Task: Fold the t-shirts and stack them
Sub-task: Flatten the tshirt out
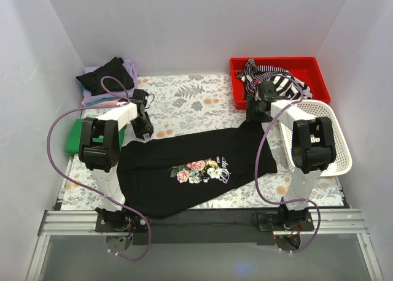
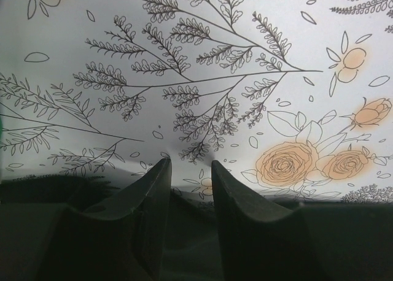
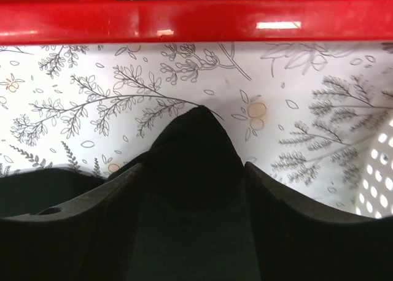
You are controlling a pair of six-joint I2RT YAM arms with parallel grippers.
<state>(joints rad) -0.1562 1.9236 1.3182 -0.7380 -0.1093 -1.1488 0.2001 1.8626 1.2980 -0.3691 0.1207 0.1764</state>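
A black t-shirt [image 1: 184, 170] with a colourful floral chest print lies spread across the floral table covering [image 1: 190, 97]. My left gripper [image 1: 146, 129] is low at the shirt's far left corner. Its fingers [image 2: 153, 195] stand a little apart, and my left gripper [image 2: 190, 164] is open over the black edge [image 2: 187, 226]. My right gripper [image 1: 255, 112] is at the shirt's far right corner. In the right wrist view my right gripper [image 3: 195, 164] is open wide, with a peaked bunch of the black shirt [image 3: 196, 137] lying between its fingers.
Folded shirts, a black one on lilac and pink [image 1: 110, 75], are stacked at the back left, with a green one [image 1: 73, 137] nearer. A red bin [image 1: 307, 63] [image 3: 196, 23] at the back right holds striped shirts [image 1: 276, 81]. A white mesh basket [image 1: 338, 134] [image 3: 381, 170] stands on the right.
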